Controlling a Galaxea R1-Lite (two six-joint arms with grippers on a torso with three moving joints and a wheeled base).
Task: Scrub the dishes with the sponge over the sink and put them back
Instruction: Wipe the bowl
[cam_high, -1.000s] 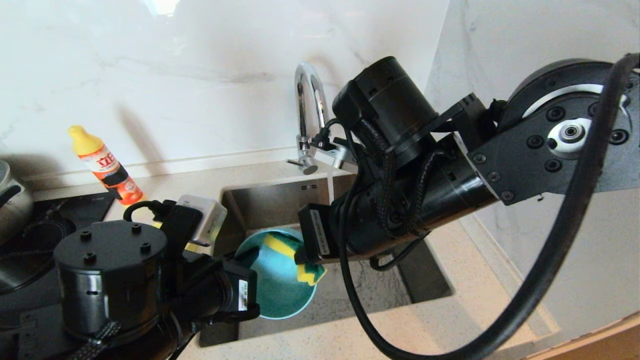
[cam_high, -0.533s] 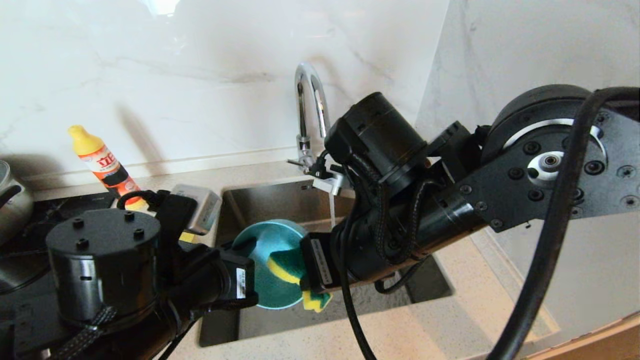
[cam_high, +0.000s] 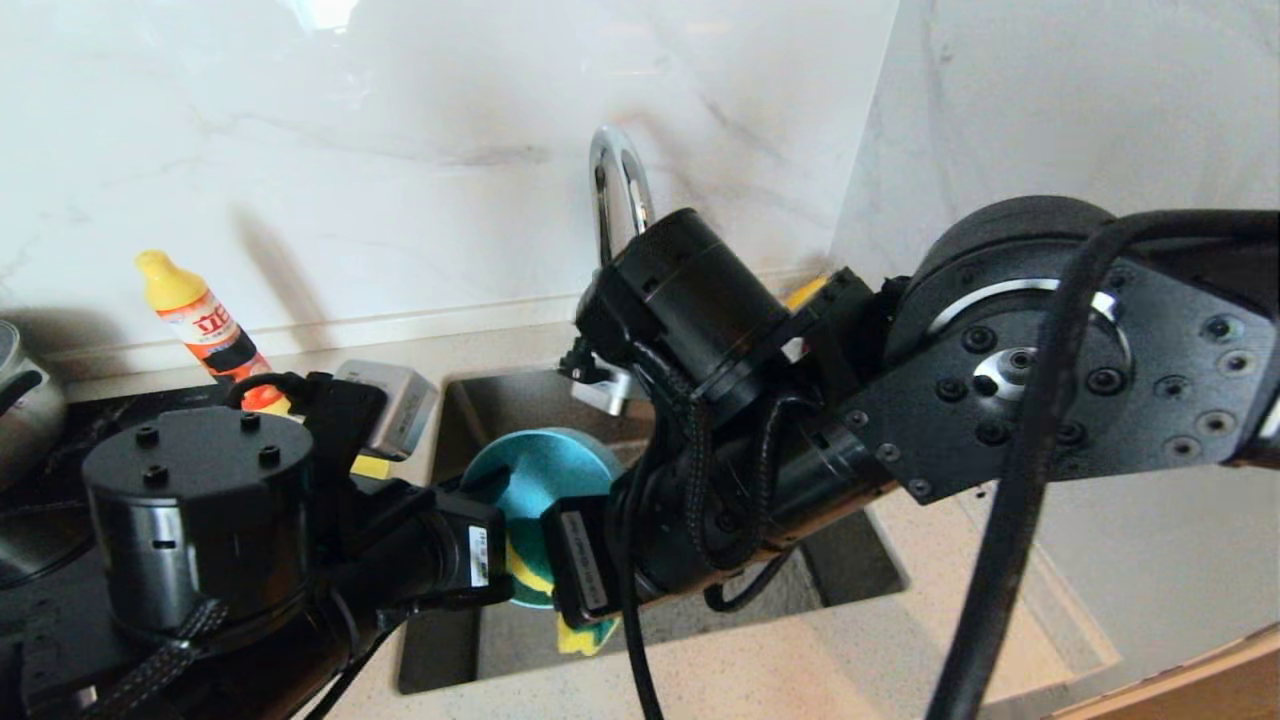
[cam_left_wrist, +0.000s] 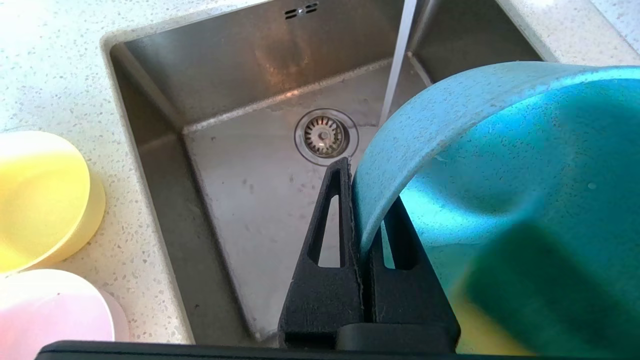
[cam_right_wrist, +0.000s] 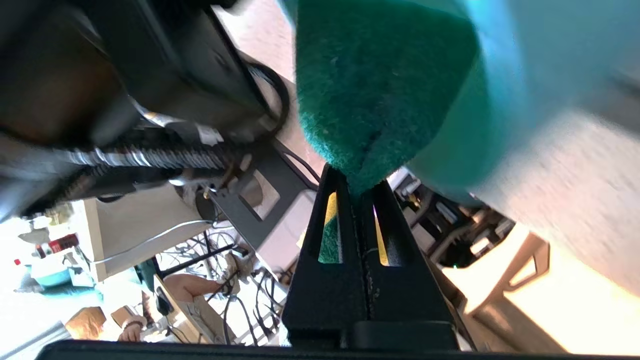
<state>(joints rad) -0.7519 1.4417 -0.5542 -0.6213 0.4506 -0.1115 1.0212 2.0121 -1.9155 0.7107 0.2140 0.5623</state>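
My left gripper (cam_left_wrist: 362, 200) is shut on the rim of the teal-blue bowl (cam_left_wrist: 500, 165), one finger inside and one outside. It holds the bowl (cam_high: 545, 470) tilted on edge over the steel sink (cam_left_wrist: 250, 200). My right gripper (cam_right_wrist: 356, 180) is shut on the sponge (cam_right_wrist: 380, 85), whose green face presses against the inside of the bowl (cam_right_wrist: 525, 50). In the head view the sponge (cam_high: 585, 635) pokes out yellow below the right hand. A yellow bowl (cam_left_wrist: 40, 195) and a pale pink bowl (cam_left_wrist: 50, 315) stand on the counter beside the sink.
Water (cam_left_wrist: 397, 60) runs from the arched chrome faucet (cam_high: 615, 180) into the basin near the drain (cam_left_wrist: 325, 136). An orange detergent bottle (cam_high: 210, 335) stands at the back wall. A steel pot (cam_high: 25, 400) sits on the black cooktop (cam_high: 60, 480) at far left.
My right arm has swept the sponge down across the inside of the bowl, towards the sink's near edge and my left hand. The left gripper kept hold of the bowl, which now sits slightly higher.
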